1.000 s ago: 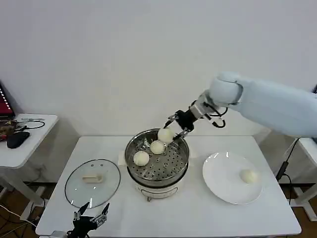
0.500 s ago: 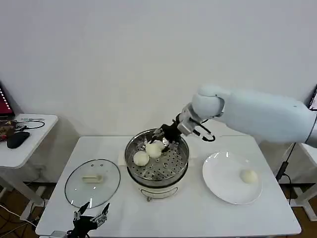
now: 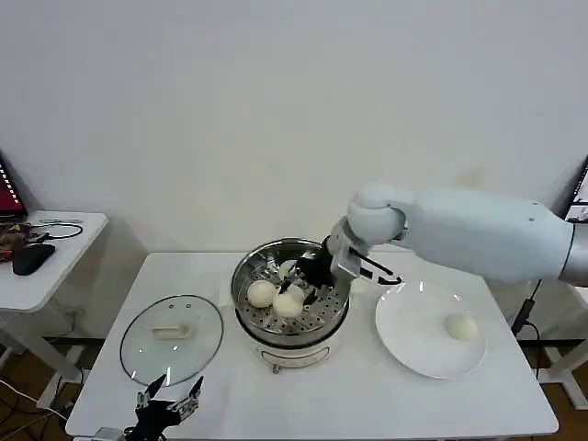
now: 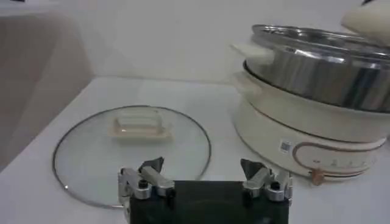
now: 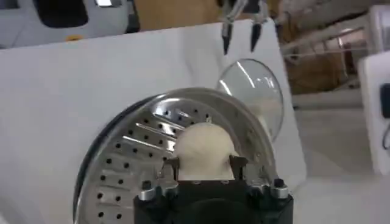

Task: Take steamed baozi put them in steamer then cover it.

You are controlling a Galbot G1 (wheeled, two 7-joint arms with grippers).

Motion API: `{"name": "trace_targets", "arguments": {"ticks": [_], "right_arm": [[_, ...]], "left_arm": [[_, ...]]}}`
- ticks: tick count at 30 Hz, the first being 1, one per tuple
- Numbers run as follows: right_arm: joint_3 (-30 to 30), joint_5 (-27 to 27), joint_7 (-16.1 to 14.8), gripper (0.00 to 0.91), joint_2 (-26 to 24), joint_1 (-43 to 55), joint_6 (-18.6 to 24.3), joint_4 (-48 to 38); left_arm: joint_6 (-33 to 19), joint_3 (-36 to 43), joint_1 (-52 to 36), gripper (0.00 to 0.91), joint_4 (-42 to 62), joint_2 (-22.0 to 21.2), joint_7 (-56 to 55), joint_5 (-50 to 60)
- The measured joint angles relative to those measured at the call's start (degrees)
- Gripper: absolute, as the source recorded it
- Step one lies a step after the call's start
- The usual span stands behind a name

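Observation:
The steamer (image 3: 290, 317), a shiny steel pot on a cream base, stands mid-table with two steamed baozi (image 3: 261, 292) (image 3: 287, 269) lying on its perforated tray. My right gripper (image 3: 301, 292) reaches down into the pot, shut on a third baozi (image 3: 290, 303) low over the tray. In the right wrist view that bun (image 5: 204, 151) sits between the fingers (image 5: 171, 168) above the tray (image 5: 131, 158). One more baozi (image 3: 459, 325) lies on the white plate (image 3: 413, 344). The glass cover (image 3: 172, 336) lies flat left of the steamer. My left gripper (image 3: 168, 402) (image 4: 204, 173) waits open beside it.
The plate sits right of the steamer. In the left wrist view the cover (image 4: 131, 152) lies just ahead of the fingers, with the steamer (image 4: 317, 67) beside it. A small side table (image 3: 46, 241) with cables stands far left. The wall runs close behind the table.
My right gripper has carried the baozi from above the steamer's far rim down and leftward into the pot, low over the tray. The left arm has not moved.

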Motion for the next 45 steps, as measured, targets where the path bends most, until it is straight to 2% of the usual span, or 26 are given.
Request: {"name": "trace_targets", "arguments": {"ticks": [13, 15, 17, 18, 19, 29, 35, 40, 45], "right_arm": [[-0.51, -6.64, 0.83, 0.574, 1.82, -2.82, 2.21, -1.41], [-0.5, -7.34, 0.89, 0.645, 2.18, -3.32, 2.43, -1.82], [-0.54, -7.94, 0.94, 0.816, 2.54, -3.77, 2.61, -2.2], [-0.54, -8.2, 0.97, 0.836, 2.67, -3.95, 2.68, -2.39], [-0.55, -8.5, 0.97, 0.907, 2.85, -4.13, 2.73, -2.62], [0.3, -9.48, 1.82, 0.907, 2.6, -4.19, 2.96, -3.47], [1.73, -7.71, 2.19, 0.907, 1.06, -2.65, 2.0, -3.52], [2.07, -4.86, 1.98, 0.907, -1.48, -0.3, -0.26, -3.69], [0.73, 0.31, 1.28, 0.907, -4.66, 2.87, -4.99, -3.04]], "left_arm": [[0.0, -0.09, 0.38, 0.907, -0.26, -0.11, 0.0, 0.0], [0.0, -0.09, 0.37, 0.907, -0.32, -0.04, 0.0, -0.01], [0.0, -0.13, 0.38, 0.907, -0.4, -0.01, 0.0, -0.01], [0.0, -0.17, 0.39, 0.907, -0.42, 0.02, 0.0, -0.02], [0.0, -0.19, 0.39, 0.907, -0.42, 0.05, 0.0, -0.02], [0.0, 0.24, -0.08, 0.907, -0.17, 0.14, 0.0, -0.08], [0.09, 0.77, -0.57, 0.907, -0.09, 0.13, -0.02, -0.08], [0.12, 0.89, -0.64, 0.907, -0.11, 0.12, -0.02, -0.08], [0.12, 0.74, -0.72, 0.907, -0.25, 0.05, -0.03, -0.1]]}}
